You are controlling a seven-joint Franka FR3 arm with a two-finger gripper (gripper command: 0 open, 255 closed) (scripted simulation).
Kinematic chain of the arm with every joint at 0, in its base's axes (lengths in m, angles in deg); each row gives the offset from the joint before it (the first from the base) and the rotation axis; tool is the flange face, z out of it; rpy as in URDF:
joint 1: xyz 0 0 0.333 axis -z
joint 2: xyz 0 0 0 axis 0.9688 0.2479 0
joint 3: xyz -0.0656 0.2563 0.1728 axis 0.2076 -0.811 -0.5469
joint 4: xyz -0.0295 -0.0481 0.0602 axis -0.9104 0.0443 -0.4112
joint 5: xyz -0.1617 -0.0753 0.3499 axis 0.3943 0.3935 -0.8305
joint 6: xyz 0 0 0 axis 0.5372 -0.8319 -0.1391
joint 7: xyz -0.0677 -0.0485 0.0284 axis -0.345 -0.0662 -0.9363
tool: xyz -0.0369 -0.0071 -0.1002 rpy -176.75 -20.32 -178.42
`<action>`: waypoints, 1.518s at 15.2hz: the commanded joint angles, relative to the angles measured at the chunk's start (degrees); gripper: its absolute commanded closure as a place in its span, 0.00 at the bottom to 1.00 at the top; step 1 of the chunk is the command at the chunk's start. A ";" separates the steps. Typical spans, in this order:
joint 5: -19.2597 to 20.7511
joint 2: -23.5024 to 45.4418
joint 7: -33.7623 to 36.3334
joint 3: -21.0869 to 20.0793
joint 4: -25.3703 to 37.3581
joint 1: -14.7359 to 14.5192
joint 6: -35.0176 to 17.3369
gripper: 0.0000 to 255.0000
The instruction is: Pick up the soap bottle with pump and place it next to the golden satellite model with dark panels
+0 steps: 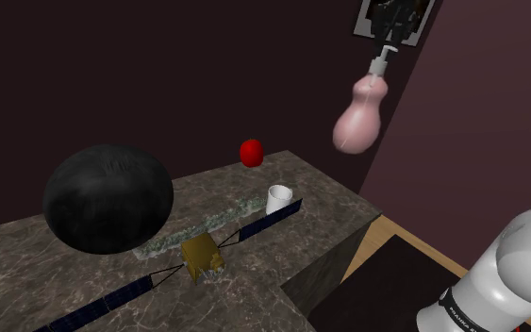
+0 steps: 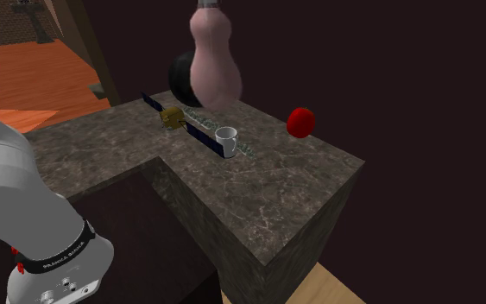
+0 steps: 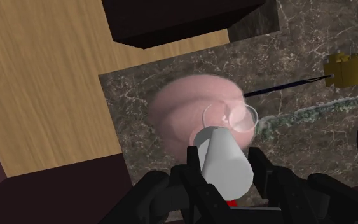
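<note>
A pink, pear-shaped soap bottle (image 1: 359, 118) with a white pump hangs in the air, high above the near right corner of the stone table (image 1: 254, 283). My gripper (image 1: 387, 45) is shut on its pump from above. In the wrist view the fingers (image 3: 190, 178) clasp the white pump (image 3: 225, 162), and the pink body (image 3: 187, 108) hangs below it. The golden satellite model (image 1: 200, 257) with long dark panels lies on the table, well below the bottle and toward the shoulder view's left. The satellite (image 2: 173, 117) lies behind the hanging bottle (image 2: 211, 60) in the second exterior view.
A big black sphere (image 1: 107, 198) sits behind the satellite. A white cup (image 1: 279, 199) stands by the end of one panel and a red ball-like thing (image 1: 251, 152) at the far edge. The table drops to a wooden floor (image 3: 44, 83).
</note>
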 commanded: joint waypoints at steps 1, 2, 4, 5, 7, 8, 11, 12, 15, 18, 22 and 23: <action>-0.19 -2.01 1.96 -1.15 -0.18 -0.71 1.82 1.00; -0.32 -2.83 2.81 -1.68 0.14 -0.99 2.95 1.00; -0.64 -4.27 4.55 -2.76 1.06 -1.56 5.31 1.00; -0.83 -4.89 5.46 -3.32 1.66 -1.84 6.53 1.00; -1.12 -5.63 6.74 -4.12 2.65 -2.20 8.25 1.00; -1.14 -6.39 6.71 -4.10 0.90 -2.20 7.26 1.00; -1.19 -8.49 6.63 -4.06 -4.03 -2.19 4.44 1.00; -1.21 -9.14 6.61 -4.05 -5.58 -2.20 3.53 1.00; -1.25 -10.94 6.54 -4.02 -10.01 -2.21 0.90 1.00; -1.29 -12.56 6.49 -3.99 -14.15 -2.22 -1.62 1.00; -1.33 -14.47 6.43 -3.98 -19.30 -2.24 -4.86 1.00; -1.34 -14.91 6.42 -3.98 -20.53 -2.25 -5.66 1.00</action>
